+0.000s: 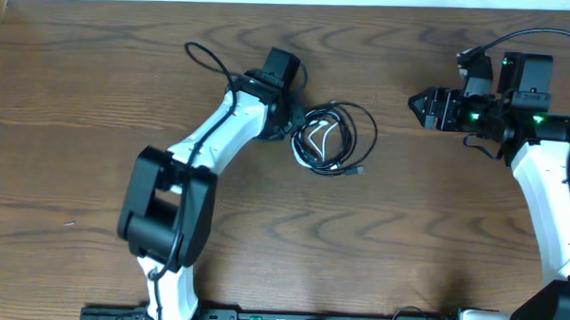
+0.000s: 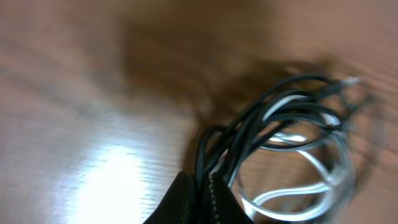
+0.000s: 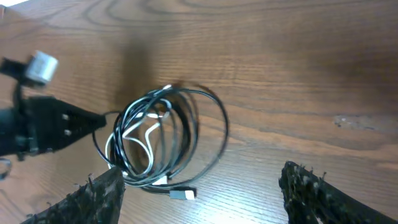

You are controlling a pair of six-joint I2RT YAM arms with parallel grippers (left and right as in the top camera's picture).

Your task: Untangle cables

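Nearest, the left fingers (image 2: 200, 198) are clenched on a few strands of the black cables (image 2: 292, 115) at the edge of the bundle (image 1: 333, 138), which lies on the counter (image 1: 78, 96) just beyond their tips. The white cable (image 2: 305, 190) loops inside the black coils, touching them, and no cord is drawn free. Farther off, the right fingers (image 1: 420, 105) stand released, well apart from the bundle, holding nothing. By my reckoning the untangling has barely begun, with every cord yet to be separated.

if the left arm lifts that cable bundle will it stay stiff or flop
Probably floppy: the cables are thin cords in loose loops, so they would likely sag and dangle. The left gripper pinches only a few strands, so others may slip or trail.
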